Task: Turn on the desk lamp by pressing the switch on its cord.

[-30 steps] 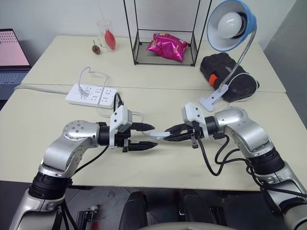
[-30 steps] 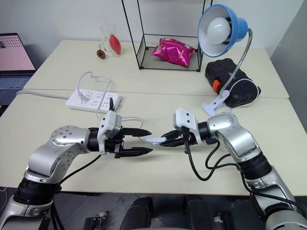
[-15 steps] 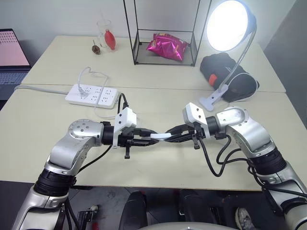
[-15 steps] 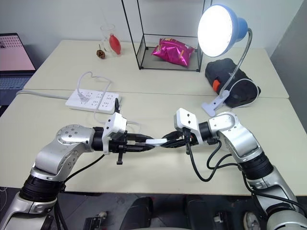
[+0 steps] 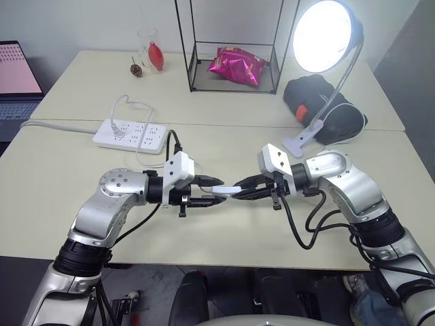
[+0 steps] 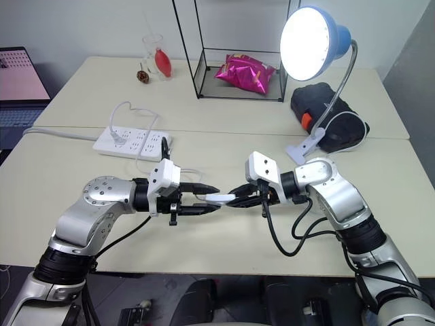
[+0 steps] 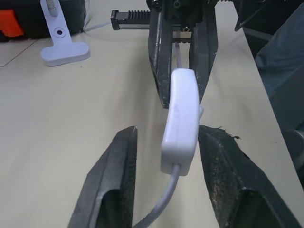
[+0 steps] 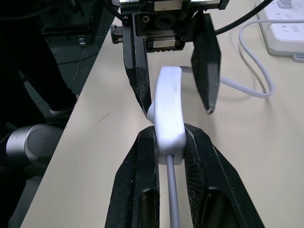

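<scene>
My right gripper [image 8: 168, 142] is clamped on one end of the switch [image 8: 168, 107], its two fingers pressed against the white body on both sides, holding it up above the table [image 5: 224, 234]. My left gripper [image 7: 166, 156] faces it from the other side with its fingers apart; the free end of the switch sits in the gap between them, one finger [image 7: 121, 166] clearly off it, the other just beside it, and I cannot tell if that one touches. The cord [image 7: 164, 202] runs out of the switch at each end. Farther out, toward my right, the desk lamp [image 5: 325, 37] stands with its clip base [image 5: 299, 142] on the table, shade glowing brightly. The power strip [image 5: 130, 134] lies on the table toward my left.
</scene>
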